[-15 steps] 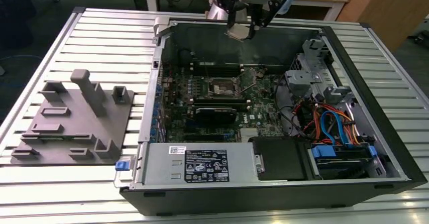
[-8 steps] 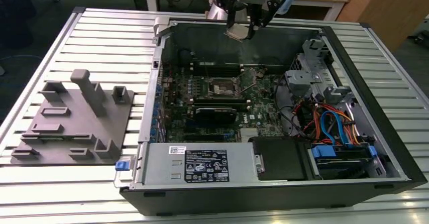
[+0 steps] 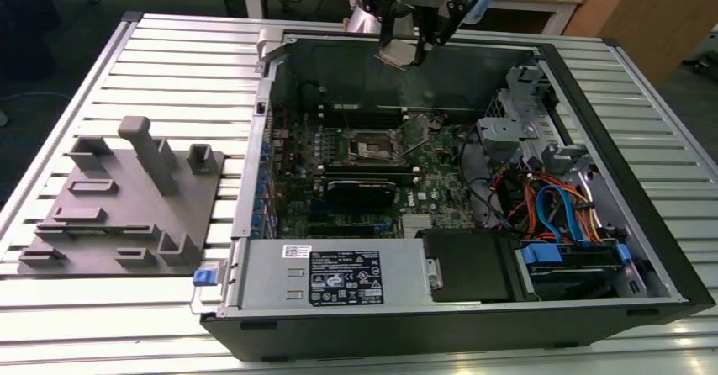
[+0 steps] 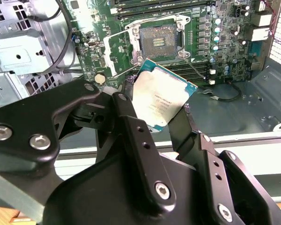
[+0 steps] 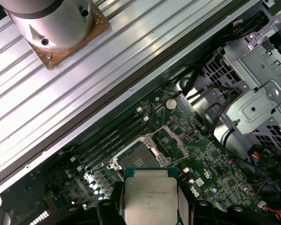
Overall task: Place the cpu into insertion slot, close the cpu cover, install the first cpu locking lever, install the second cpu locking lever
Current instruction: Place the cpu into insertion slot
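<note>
My gripper (image 3: 404,52) hangs over the far wall of the open computer case (image 3: 662,249), shut on the cpu (image 3: 401,54). In both wrist views the cpu (image 4: 161,98) (image 5: 151,199) shows its silver-grey top, pinched by its edges between the black fingers (image 4: 129,117). It is tilted and well above the board. The insertion slot (image 3: 374,145) (image 4: 159,40) (image 5: 136,157) lies bare on the green board, with nothing in it. The cpu cover (image 4: 117,51) (image 5: 171,140) stands swung open beside the slot.
A grey fixture block (image 3: 124,198) lies on the slatted table at the exterior view's left. Inside the case are long memory slots (image 3: 359,110), a black module (image 3: 359,192), a metal drive cage (image 3: 522,131), loose cables (image 3: 550,207) and the power supply (image 3: 325,278).
</note>
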You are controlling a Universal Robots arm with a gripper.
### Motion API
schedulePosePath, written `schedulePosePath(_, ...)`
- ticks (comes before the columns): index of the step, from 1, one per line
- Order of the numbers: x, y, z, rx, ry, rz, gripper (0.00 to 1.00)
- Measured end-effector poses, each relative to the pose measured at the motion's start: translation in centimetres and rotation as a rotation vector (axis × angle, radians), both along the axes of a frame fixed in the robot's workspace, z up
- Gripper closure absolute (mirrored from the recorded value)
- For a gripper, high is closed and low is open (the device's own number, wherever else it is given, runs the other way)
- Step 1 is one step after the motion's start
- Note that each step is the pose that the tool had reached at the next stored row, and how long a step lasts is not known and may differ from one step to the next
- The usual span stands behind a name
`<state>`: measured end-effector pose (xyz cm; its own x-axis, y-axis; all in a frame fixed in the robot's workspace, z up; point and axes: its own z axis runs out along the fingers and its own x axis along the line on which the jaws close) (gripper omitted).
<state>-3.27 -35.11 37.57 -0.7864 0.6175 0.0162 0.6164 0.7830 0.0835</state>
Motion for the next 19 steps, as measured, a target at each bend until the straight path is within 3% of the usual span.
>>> schedulePosePath(6,0.00,0.00,0.00,0.0000,-0.0001,-0.023,0.46)
schedulePosePath(12,0.00,0.00,-0.04,-0.0005,0.0000,-0.126,0.46)
schedulePosePath(19,0.00,0.00,-0.04,-0.0005,0.0000,-0.134,0.46)
